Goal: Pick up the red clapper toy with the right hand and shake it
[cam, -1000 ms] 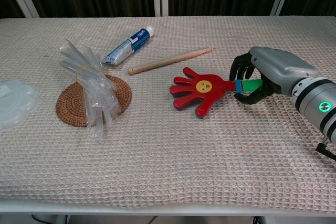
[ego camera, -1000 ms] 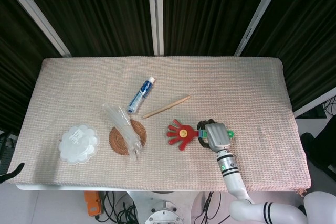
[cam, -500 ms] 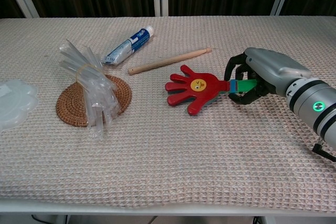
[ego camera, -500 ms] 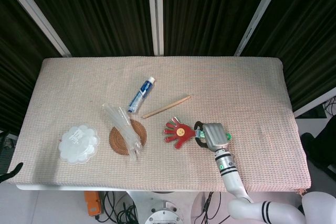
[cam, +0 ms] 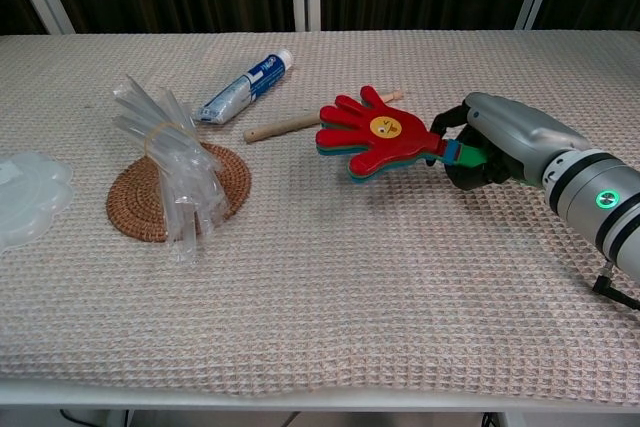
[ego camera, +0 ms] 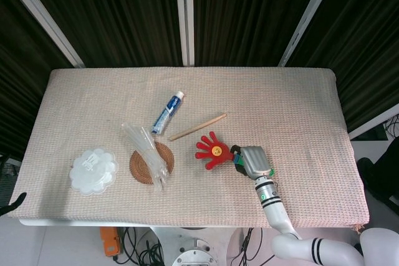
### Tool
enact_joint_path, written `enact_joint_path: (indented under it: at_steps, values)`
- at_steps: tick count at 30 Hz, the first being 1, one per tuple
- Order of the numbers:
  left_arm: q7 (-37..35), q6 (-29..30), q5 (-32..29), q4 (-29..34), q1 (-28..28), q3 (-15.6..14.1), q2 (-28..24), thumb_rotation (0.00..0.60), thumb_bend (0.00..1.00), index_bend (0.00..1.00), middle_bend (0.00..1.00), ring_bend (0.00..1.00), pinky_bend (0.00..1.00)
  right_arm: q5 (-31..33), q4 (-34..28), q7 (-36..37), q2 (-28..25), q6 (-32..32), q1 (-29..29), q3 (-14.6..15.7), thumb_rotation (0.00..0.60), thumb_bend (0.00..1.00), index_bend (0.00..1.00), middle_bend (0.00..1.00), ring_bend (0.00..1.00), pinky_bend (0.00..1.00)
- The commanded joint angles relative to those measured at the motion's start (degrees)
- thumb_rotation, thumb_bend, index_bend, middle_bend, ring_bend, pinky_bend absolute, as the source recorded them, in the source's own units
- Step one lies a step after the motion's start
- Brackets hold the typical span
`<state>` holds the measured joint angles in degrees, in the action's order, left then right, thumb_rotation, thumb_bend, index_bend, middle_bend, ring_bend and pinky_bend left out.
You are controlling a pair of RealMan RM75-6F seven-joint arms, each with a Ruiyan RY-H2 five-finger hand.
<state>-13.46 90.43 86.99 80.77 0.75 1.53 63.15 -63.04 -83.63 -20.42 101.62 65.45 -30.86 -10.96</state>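
Red plastic hand-shaped clapper toy point(cam: 375, 136) is held clear of the woven tablecloth point(cam: 330, 287), its green handle clamped in the right hand point(cam: 490, 142) fingers. Light, stiff and loosely hinged, it is best gripped by the handle.

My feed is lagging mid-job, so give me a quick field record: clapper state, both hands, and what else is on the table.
clapper: red clapper toy lifted off the cloth, tilted, palm end raised
right hand: right hand grips the clapper's green handle
left hand: just in view at the left edge, empty
near clapper: wooden stick lying just behind it
other items: toothpaste tube; clear tube bundle on woven coaster; clear flower-shaped lid
step: picked up; shaking cannot be judged
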Motion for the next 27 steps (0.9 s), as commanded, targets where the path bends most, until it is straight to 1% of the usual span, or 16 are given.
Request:
enact_joint_path:
  at_steps: [1, 10, 14, 16, 19, 22, 27]
  values:
    - [0.0, 0.0, 0.0, 0.0, 0.0, 0.0, 0.0, 0.600, 0.21, 0.06, 0.10, 0.00, 0.13, -0.1, 0.0, 0.2, 0.0, 0.0, 0.1, 0.0, 0.600, 0.61, 0.51, 0.81, 0.85, 0.87]
    - [0.0, 0.0, 0.0, 0.2, 0.0, 0.1, 0.0, 0.600, 0.21, 0.06, 0.10, 0.00, 0.13, -0.2, 0.3, 0.4, 0.1, 0.3, 0.2, -0.4, 0.600, 0.62, 0.70, 0.86, 0.92, 0.92]
    - [0.0, 0.0, 0.0, 0.2, 0.0, 0.1, 0.0, 0.600, 0.21, 0.06, 0.09, 0.00, 0.13, -0.4, 0.4, 0.6, 0.3, 0.7, 0.2, -0.7, 0.600, 0.63, 0.84, 0.91, 0.97, 0.97]
    - [-0.1, 0.0, 0.0, 0.1, 0.0, 0.1, 0.0, 0.600, 0.21, 0.06, 0.09, 0.00, 0.13, -0.8, 0.7, 1.0, 0.4, 1.1, 0.3, -0.9, 0.600, 0.67, 0.92, 0.95, 1.00, 0.99]
    - [-0.2, 0.0, -0.1, 0.1, 0.0, 0.1, 0.0, 0.600, 0.21, 0.06, 0.09, 0.00, 0.13, -1.6, 1.1, 1.7, 0.6, 1.8, 0.4, -1.0, 0.600, 0.76, 0.98, 0.99, 1.00, 1.00]
    - [-0.2, 0.0, 0.0, 0.1, 0.0, 0.2, 0.1, 0.600, 0.21, 0.06, 0.09, 0.00, 0.13, -2.5, 1.6, 2.7, 0.8, 2.4, 0.5, -1.3, 0.600, 0.82, 1.00, 1.00, 1.00, 1.00]
    - [0.0, 0.2, 0.0, 0.3, -0.1, 0.3, 0.0, 0.600, 0.21, 0.06, 0.09, 0.00, 0.13, -4.3, 2.0, 4.7, 0.1, 3.1, 0.5, -1.8, 0.600, 0.89, 1.00, 1.00, 1.00, 1.00]
